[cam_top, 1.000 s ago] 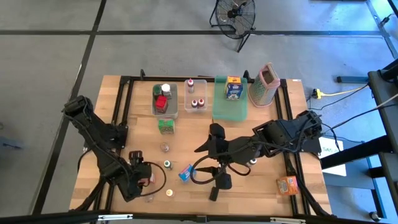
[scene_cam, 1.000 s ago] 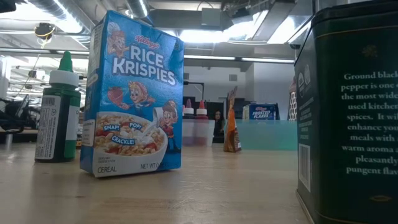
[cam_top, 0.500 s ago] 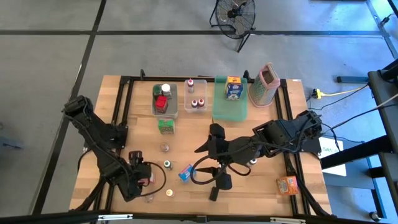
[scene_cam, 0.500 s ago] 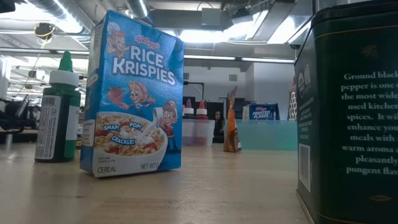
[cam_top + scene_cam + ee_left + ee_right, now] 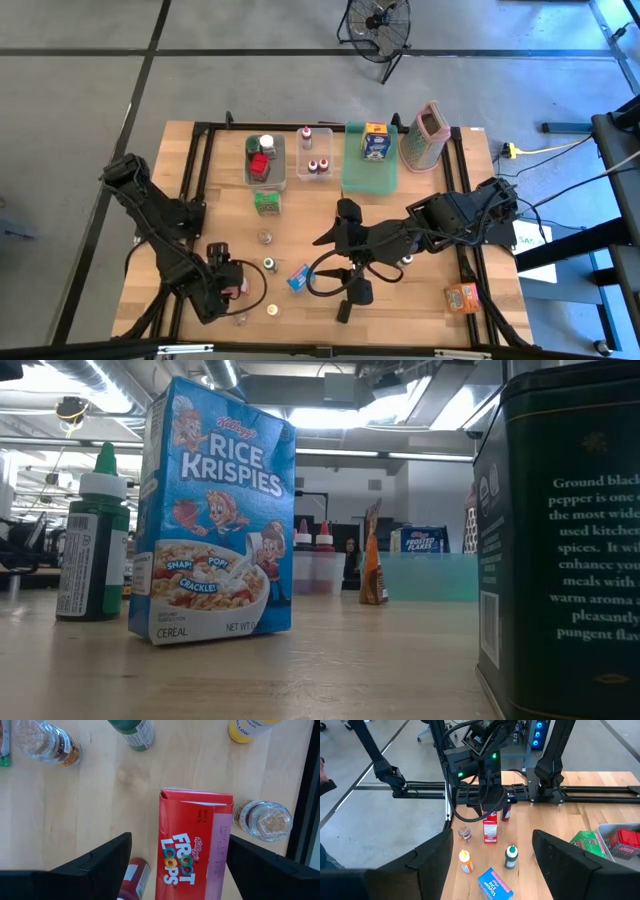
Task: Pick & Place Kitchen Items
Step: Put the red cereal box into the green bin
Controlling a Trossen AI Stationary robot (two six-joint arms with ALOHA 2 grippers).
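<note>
While left tool (image 5: 175,865) stands open, red Froot Loops box (image 5: 192,845) upright between its fingers, ungripped.

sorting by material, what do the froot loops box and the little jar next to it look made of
Froot Loops box: looks like glossy printed cardboard, with sharp folded edges. Small jar: clear glass or plastic, can't tell which; pale granules show through its wall.

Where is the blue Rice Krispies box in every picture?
High view: blue Rice Krispies cereal box, low centre, beside the green-capped bottle.
Low view: left of centre, bottle at its left.
Left wrist view: not in it.
Right wrist view: bottom centre, bottle just beyond.
Shared landmark: that bottle.
</note>
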